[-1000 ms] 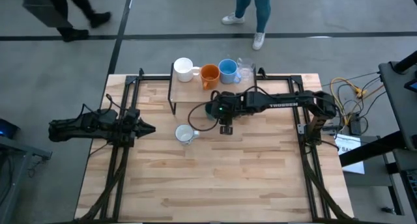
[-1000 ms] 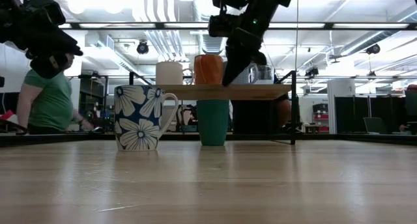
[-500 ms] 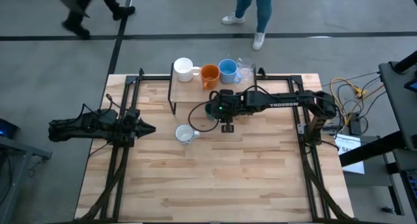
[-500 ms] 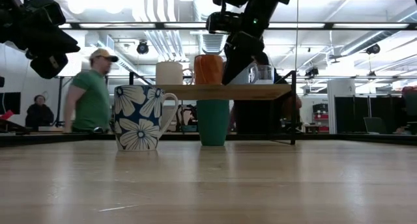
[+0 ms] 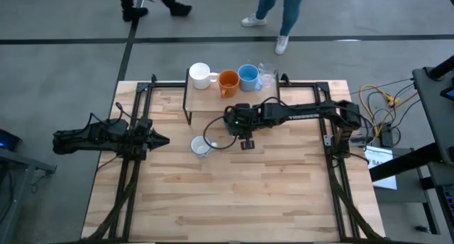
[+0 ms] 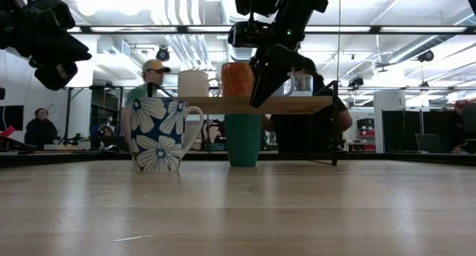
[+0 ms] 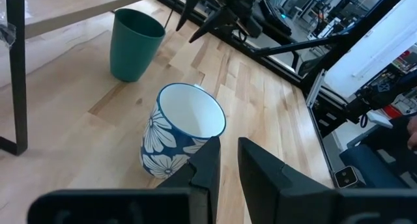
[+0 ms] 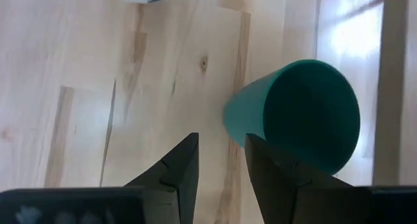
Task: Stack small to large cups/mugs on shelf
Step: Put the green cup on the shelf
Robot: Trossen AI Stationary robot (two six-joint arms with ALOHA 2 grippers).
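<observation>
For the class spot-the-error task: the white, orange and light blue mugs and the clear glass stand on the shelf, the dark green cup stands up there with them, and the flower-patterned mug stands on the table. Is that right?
One detail is wrong. The dark green cup is not on the shelf; the low view shows it standing on the table, under the shelf top. The white mug, orange mug, light blue mug and clear glass do stand on the shelf, and the flower-patterned mug on the table.

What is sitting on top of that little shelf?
The shelf carries a white mug, an orange mug, a light blue mug and a clear glass in one row. The right arm covers part of the shelf's front edge from above.
</observation>
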